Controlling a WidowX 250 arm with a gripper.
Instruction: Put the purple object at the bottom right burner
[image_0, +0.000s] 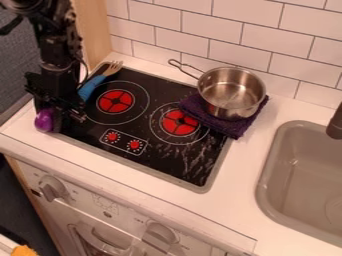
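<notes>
Shiny metal saucepan (231, 93), rough purple cloth (235, 131), glossy black stovetop (167, 162)

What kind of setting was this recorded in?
Probably a toy kitchen: a black cooktop with red burners, a steel pot on a purple cloth, and a grey sink set in the white counter.

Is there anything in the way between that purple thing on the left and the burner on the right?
Apart from the gripper right beside the purple object, nothing visible stands between it and the right burner. At the far side, though, the cloth under the pot overlaps that burner's ring.
</notes>
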